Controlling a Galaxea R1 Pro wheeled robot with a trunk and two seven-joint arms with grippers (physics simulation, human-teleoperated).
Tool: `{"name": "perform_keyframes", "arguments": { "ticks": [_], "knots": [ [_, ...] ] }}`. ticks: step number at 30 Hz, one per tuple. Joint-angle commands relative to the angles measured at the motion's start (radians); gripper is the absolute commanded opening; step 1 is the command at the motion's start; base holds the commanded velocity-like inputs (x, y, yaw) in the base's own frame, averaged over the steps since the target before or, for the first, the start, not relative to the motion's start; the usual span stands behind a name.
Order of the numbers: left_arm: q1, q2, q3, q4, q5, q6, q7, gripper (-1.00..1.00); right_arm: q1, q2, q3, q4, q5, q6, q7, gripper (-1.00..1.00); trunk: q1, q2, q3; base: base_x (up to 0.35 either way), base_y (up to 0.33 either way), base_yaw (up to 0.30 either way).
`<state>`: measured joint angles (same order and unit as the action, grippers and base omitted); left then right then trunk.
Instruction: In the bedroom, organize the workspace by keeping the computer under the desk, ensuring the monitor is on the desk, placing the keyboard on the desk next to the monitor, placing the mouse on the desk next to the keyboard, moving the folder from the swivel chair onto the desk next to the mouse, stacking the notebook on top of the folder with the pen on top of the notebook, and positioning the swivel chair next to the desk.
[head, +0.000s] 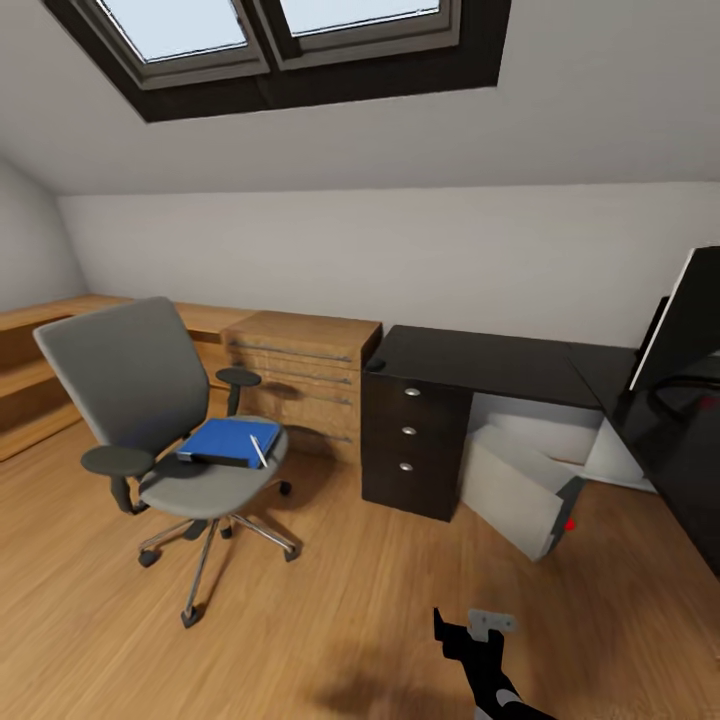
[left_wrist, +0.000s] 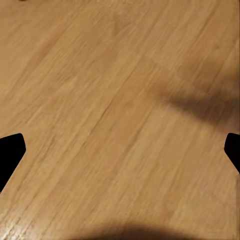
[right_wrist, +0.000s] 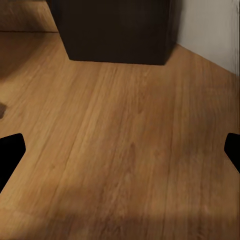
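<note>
Sitting on the swivel chair (head: 170, 420), the blue folder (head: 228, 441) and pen (head: 259, 452) await moving; the computer (head: 520, 485) is under the desk (head: 480, 360), monitor (head: 685, 325) on top. Both the left gripper (left_wrist: 120, 150) and right gripper (right_wrist: 120, 150) gape wide over bare floor, the folder well apart from them.

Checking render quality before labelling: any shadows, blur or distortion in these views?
Head view: wide-angle stretch, the monitor leans and is cut at the edge; soft shadow under the swivel chair. Left wrist view: blurry floor with a dark smudged shadow. Right wrist view: soft focus, the desk base near black, dim band across the near floor.
</note>
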<state>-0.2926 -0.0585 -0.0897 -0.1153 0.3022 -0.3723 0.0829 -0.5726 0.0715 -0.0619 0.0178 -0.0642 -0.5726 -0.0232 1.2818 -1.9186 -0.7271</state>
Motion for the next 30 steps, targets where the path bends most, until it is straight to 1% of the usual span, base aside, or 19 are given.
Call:
{"name": "perform_keyframes", "arguments": {
  "ticks": [1,11,26,30],
  "knots": [
    [0.000,0.000,-0.009,0.000,0.005,-0.003,0.006,1.00,-0.001,0.001,-0.006,0.002,-0.002,-0.010,0.002,1.00,0.000,0.000,-0.001,0.117,0.056,-0.219],
    [0.000,0.000,-0.009,0.000,0.005,-0.005,0.006,1.00,-0.001,0.001,-0.006,0.002,-0.002,-0.030,0.002,1.00,0.000,0.000,-0.001,0.193,0.129,-0.242],
    [0.000,0.000,-0.009,0.000,0.006,-0.005,0.006,1.00,-0.001,-0.003,-0.006,0.002,-0.003,-0.032,0.002,1.00,0.000,0.000,-0.001,0.024,0.018,-0.255],
    [0.000,0.000,-0.010,0.000,0.006,-0.005,0.006,1.00,-0.001,-0.003,-0.006,0.002,-0.003,-0.032,0.002,1.00,0.000,0.000,-0.001,0.093,0.088,-0.257]
  ]
}}
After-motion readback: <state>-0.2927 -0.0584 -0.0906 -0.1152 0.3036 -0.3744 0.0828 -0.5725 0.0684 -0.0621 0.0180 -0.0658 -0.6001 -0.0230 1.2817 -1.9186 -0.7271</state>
